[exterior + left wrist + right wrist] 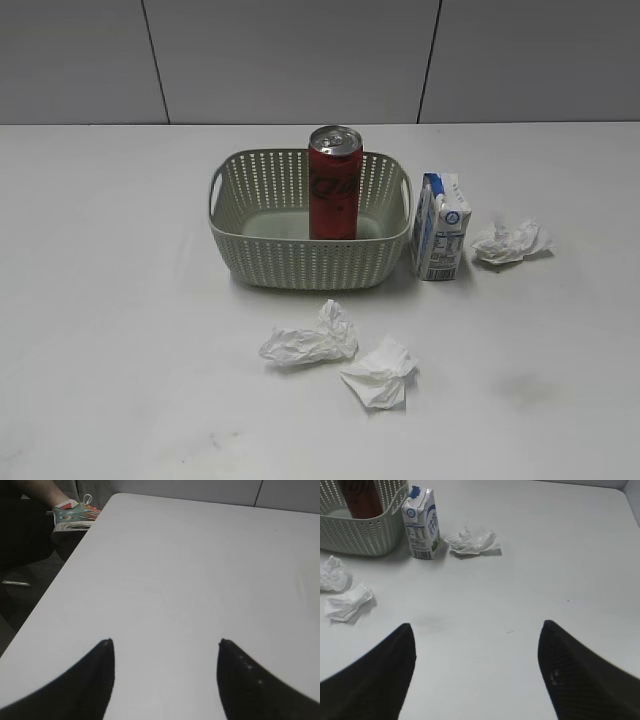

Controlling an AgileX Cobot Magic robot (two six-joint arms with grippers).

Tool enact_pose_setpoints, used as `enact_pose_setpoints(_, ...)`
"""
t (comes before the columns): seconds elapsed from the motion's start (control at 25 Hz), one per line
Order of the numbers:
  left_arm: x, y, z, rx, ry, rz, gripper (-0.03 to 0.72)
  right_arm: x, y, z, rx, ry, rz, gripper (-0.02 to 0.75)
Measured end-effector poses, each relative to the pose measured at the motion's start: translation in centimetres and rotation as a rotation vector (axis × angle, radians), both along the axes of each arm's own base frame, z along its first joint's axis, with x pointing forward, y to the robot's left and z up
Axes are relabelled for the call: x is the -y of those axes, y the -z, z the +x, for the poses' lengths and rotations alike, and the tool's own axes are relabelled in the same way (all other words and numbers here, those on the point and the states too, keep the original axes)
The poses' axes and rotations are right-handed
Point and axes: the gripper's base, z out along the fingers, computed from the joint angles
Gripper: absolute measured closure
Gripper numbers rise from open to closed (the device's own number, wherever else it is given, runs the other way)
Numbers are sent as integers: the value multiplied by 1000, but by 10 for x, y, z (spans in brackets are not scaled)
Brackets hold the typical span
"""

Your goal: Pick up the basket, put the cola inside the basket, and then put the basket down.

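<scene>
The pale sage-green basket stands on the white table at its middle. The red cola can stands upright inside it. In the right wrist view the basket is at the top left with the can dark inside it. My left gripper is open and empty over bare table near the left edge. My right gripper is open and empty over bare table, well in front and to the right of the basket. Neither gripper shows in the exterior view.
A blue-and-white milk carton stands just right of the basket, also in the right wrist view. Crumpled tissues lie right of the carton and in front of the basket. A person's shoe is beyond the table's left edge.
</scene>
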Motion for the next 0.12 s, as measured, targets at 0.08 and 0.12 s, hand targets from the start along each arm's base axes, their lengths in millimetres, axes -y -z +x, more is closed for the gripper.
enact_pose_setpoints(0.08,0,0,0,0,0,0,202,0,0,0,0,1,0,146)
enact_pose_setpoints(0.12,0,0,0,0,0,0,203,0,0,0,0,1,0,146)
